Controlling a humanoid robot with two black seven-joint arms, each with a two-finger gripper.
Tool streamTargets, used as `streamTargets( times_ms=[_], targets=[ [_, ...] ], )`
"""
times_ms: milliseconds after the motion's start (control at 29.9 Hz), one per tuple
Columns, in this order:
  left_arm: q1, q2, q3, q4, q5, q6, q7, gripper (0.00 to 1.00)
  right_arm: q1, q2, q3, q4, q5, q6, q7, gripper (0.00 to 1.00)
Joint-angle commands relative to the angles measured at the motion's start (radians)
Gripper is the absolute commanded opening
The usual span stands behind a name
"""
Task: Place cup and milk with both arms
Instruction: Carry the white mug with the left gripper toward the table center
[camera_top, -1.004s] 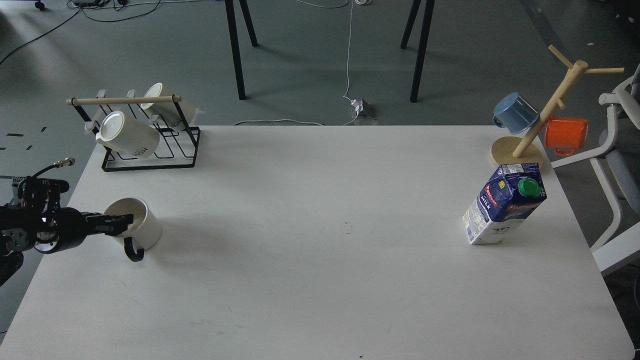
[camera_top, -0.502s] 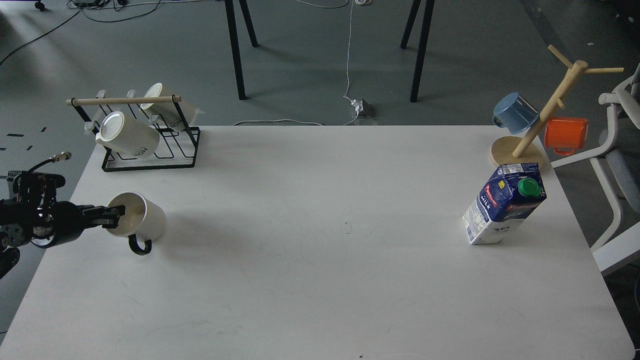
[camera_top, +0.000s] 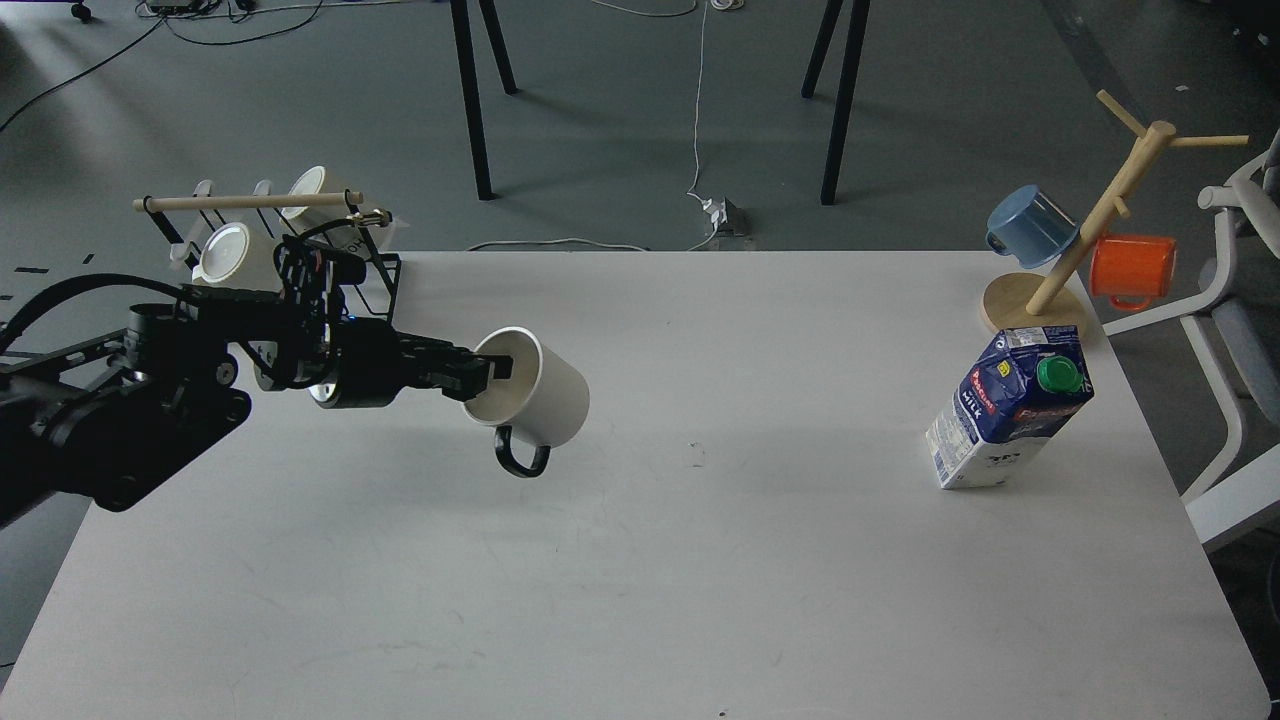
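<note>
The cup (camera_top: 540, 398) is a white mug with a black handle; its smiley face does not show. It is partly tilted with its mouth facing up and to the left, lifted above the white table (camera_top: 640, 560). My left gripper (camera_top: 485, 374) is shut on the cup's rim, one finger inside the mouth. The milk (camera_top: 1010, 405) is a dark blue and white carton with a green cap. It stands at the right side of the table, untouched. My right gripper is out of view.
A black wire rack (camera_top: 300, 300) with cream mugs (camera_top: 232, 258) stands at the back left, partly behind my left arm. A wooden mug tree (camera_top: 1090, 225) with a blue mug (camera_top: 1030, 226) and an orange mug (camera_top: 1132, 270) stands at the back right. A white chair (camera_top: 1240, 330) is beside the right edge.
My left arm has lifted the cup from the table's left edge and carried it far to the right, toward the middle. The cup has tilted somewhat. The milk has not moved.
</note>
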Motion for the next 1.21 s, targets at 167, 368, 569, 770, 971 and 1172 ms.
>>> streamTargets(
  times_ms=[167,368,569,770,971,1172],
  targets=[
    [0.014,-0.233,0.013,0.097,0.0,-0.011,0.0,0.07,0.001,0.003,0.005,-0.012,0.0,0.0,0.002,1.0],
    [0.042,-0.28,0.017,0.15,0.0,-0.01,0.0,0.09,-0.006,0.002,0.003,-0.017,0.0,0.0,0.002,1.0],
    [0.078,-0.288,0.039,0.167,0.0,-0.008,0.0,0.14,-0.023,0.002,0.005,-0.047,0.0,0.0,0.002,1.0],
    [0.08,-0.284,0.039,0.169,0.0,-0.008,0.0,0.16,-0.026,0.002,0.005,-0.05,0.002,0.0,0.002,1.0],
    [0.075,-0.265,0.039,0.169,0.0,-0.008,0.0,0.18,-0.026,0.003,0.003,-0.05,0.002,0.0,0.003,1.0],
    [0.074,-0.255,0.039,0.169,0.0,-0.006,0.0,0.18,-0.032,0.003,0.003,-0.05,0.002,0.0,0.002,1.0]
  ],
)
